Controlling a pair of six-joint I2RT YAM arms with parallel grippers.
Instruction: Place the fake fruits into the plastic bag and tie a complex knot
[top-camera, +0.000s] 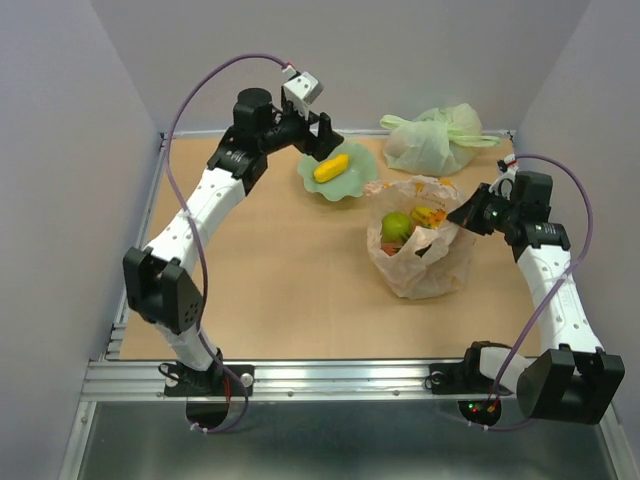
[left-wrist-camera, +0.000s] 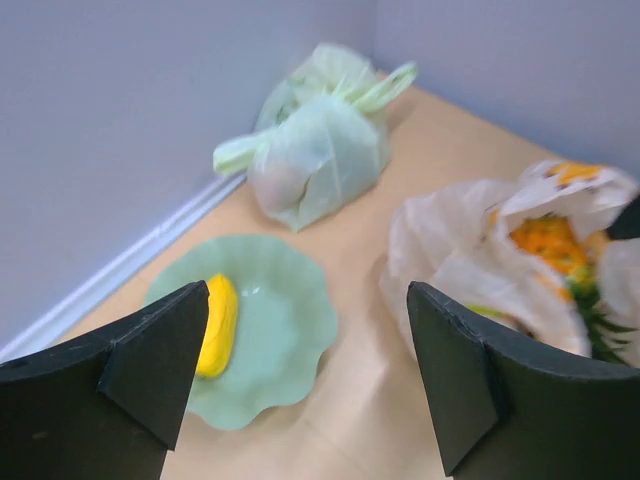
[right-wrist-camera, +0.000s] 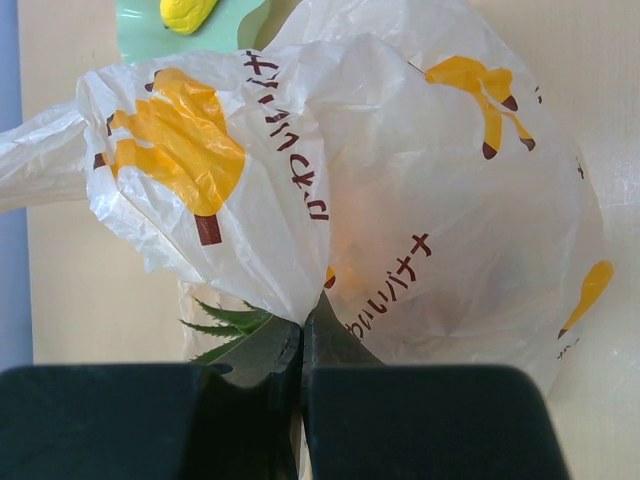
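Left tool (left-wrist-camera: 308, 300), gaping empty, is hovering off-centre over the banana (left-wrist-camera: 218, 325), risking a miss; right tool (right-wrist-camera: 302, 335) is clamping the plastic bag (right-wrist-camera: 400, 180).

A lab test cell: grey walls (top-camera: 60, 150) enclose a tabletop (top-camera: 280, 290) with aluminium rail (top-camera: 330, 378).

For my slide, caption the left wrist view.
Open left hand faces banana in bowl; knotted green bag behind, fruit-filled bag at right.

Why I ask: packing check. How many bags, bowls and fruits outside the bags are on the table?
Bags: 2, printed plastic bag and green knotted bag
Bowls: 1, green bowl
Fruits outside bags: 1, yellow banana
Total: 4
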